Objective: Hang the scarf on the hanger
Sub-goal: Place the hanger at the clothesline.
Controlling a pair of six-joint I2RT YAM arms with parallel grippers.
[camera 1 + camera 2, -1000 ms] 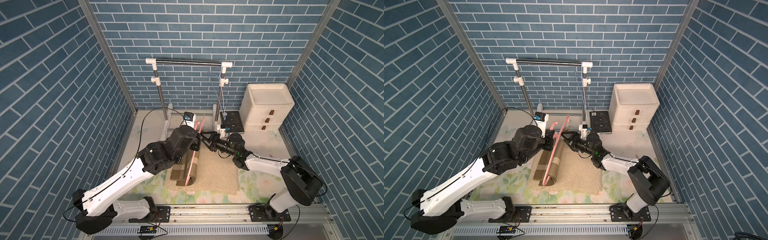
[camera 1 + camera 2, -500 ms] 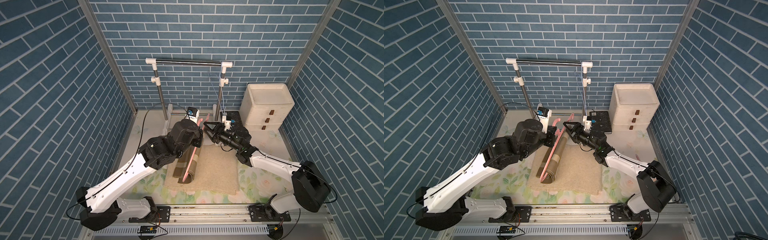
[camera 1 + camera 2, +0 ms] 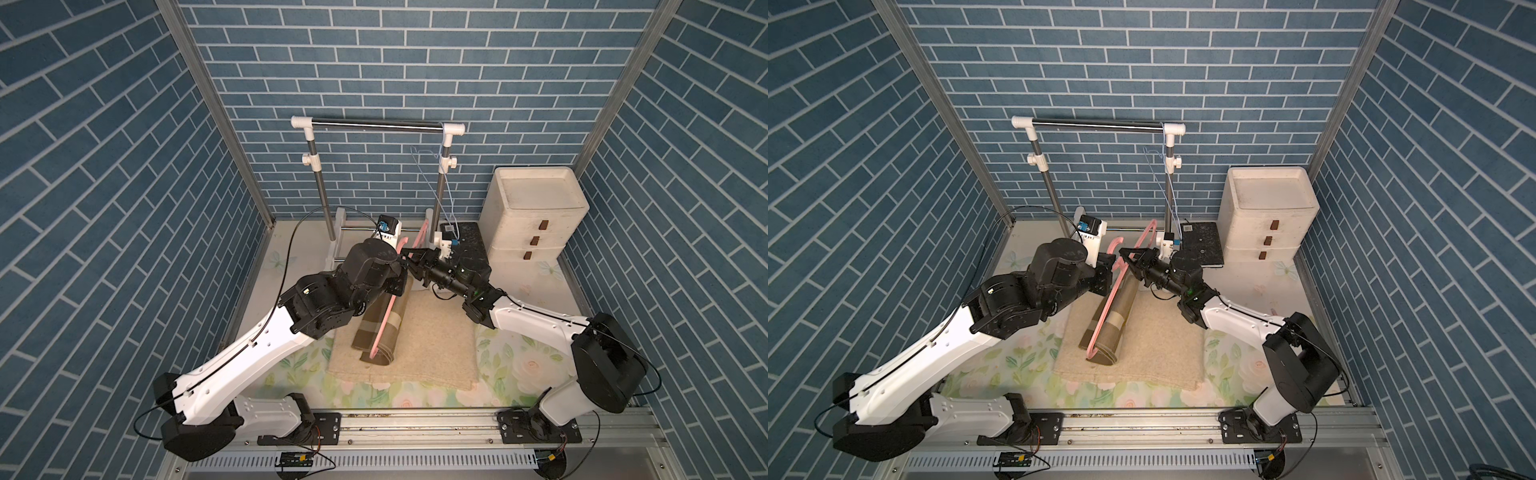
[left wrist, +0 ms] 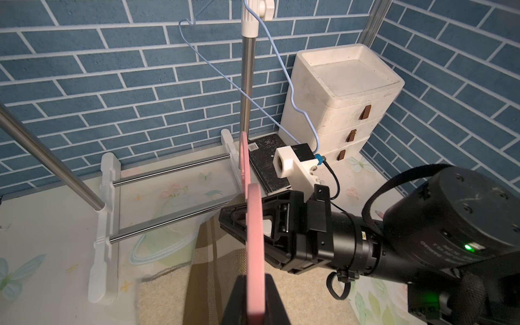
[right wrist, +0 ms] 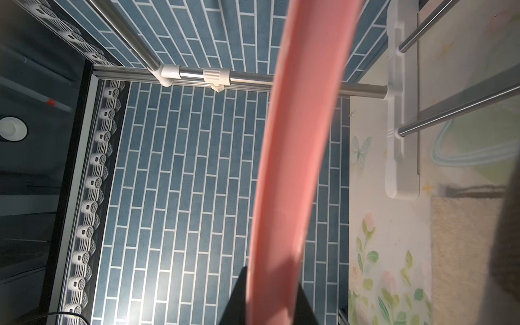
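The pink hanger [image 3: 384,328] slants up over the mat towards the rack, its low end in the air above the mat. The brown checked scarf [image 3: 395,320] is draped over its lower part; both top views show it [image 3: 1121,307]. My left gripper [image 4: 255,281] is shut on the hanger's [image 4: 254,239] upper part near the hook. My right gripper [image 5: 271,278] faces it from the other side, with a black finger tight against each side of the pink bar [image 5: 295,140]. In a top view the two grippers meet at the hanger's top [image 3: 1121,262].
A beige mat [image 3: 432,345] lies under the scarf. Behind stands a clothes rack with a metal rail [image 3: 376,124], and a blue wire hanger [image 3: 432,174] hangs at its right end. A white drawer unit [image 3: 536,212] and a black slab [image 3: 469,245] stand at the back right.
My right arm rose a little. My right gripper, open before, has closed on the pink hanger. The left grip is unchanged.
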